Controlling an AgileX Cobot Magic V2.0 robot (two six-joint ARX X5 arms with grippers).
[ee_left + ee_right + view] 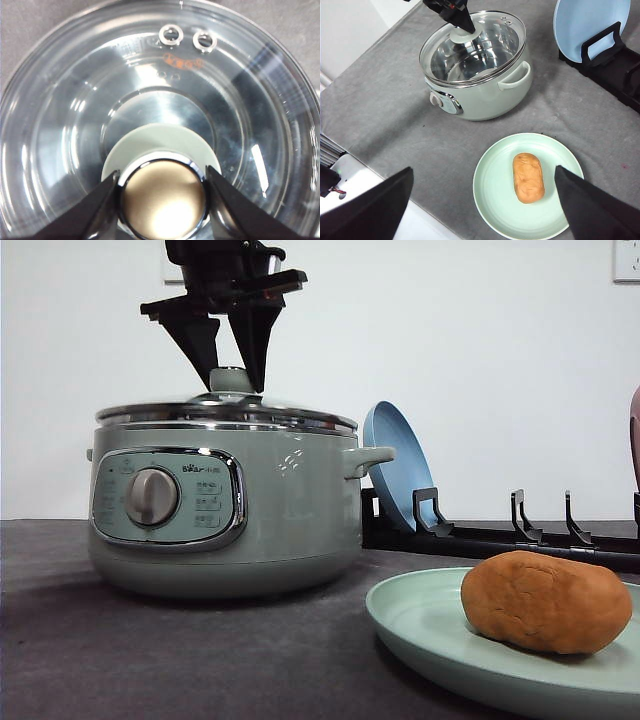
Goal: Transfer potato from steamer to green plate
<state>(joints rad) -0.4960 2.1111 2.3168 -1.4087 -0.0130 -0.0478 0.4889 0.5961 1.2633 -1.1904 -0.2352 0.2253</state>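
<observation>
So the potato [528, 178] is sitting on the green plate [492, 195], which is on the bench [395, 115] just in front of the steamer [225, 505]. My left tool [232, 365] is right on top of the steamer, fingers [95, 210] pinching the lid knob [164, 200], lid [475, 47] seated on the pot. My right tool [482, 212] hangs above the plate, spread wide, holding nothing. Blue plate [398, 465] is racked behind the steamer.

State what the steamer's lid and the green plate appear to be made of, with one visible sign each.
Lid: probably clear glass with a chromed metal rim, since the shiny pot interior shows through it.
Green plate: looks like glazed ceramic or melamine, smooth and lightly glossy; which one cannot be told.
</observation>
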